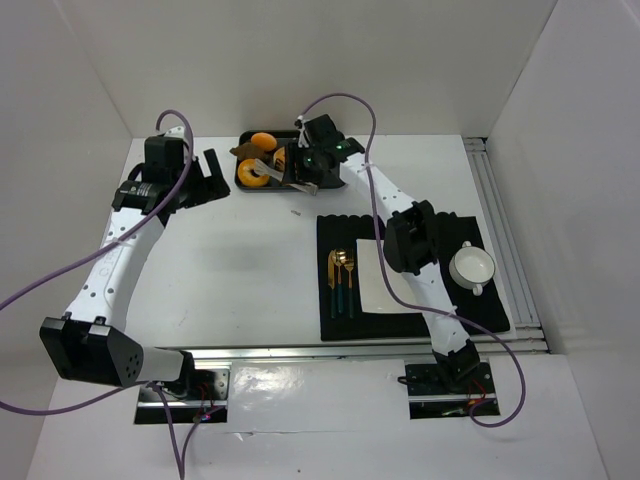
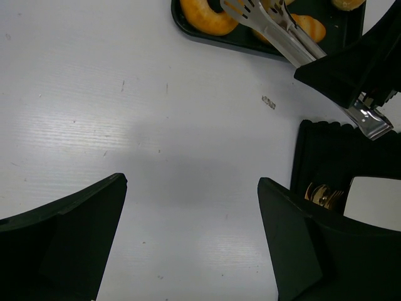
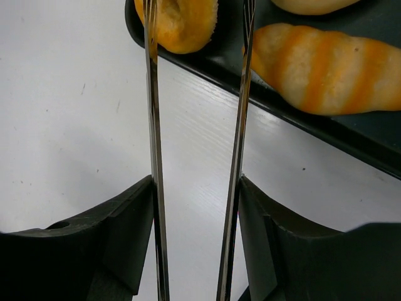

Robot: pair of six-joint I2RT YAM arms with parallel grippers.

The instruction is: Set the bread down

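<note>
The right gripper (image 3: 195,185) reached over the far side of the white counter (image 1: 250,260) to the black tray (image 3: 376,141), its fingers (image 3: 128,213) closed on a pair of metal tongs (image 3: 153,125), one finger pressed against the outside of each tong arm. In the right wrist view the two arms ran forward with a gap between them, and a golden ring-shaped bread (image 3: 185,25) lay in the tray at their far end, showing mostly between them. The tips were cut off by the top edge, so I could not tell whether they touched it. Just beside it in the same tray lay a long striped bread (image 3: 326,69), apart from the tongs. From above, a round orange bun (image 1: 263,141) sat at the tray's far edge. The left gripper (image 2: 193,183) hung over bare counter to the left of the tray, its fingers (image 2: 75,226) spread wide with nothing between them. Nearer the arm bases on the right lay a black placemat (image 1: 340,325) carrying a white plate (image 1: 375,285), with a gold spoon and fork (image 1: 341,280) just left of the plate and a white bowl (image 1: 471,267) to its right. All the bread that showed lay in the tray, well apart from the plate.
</note>
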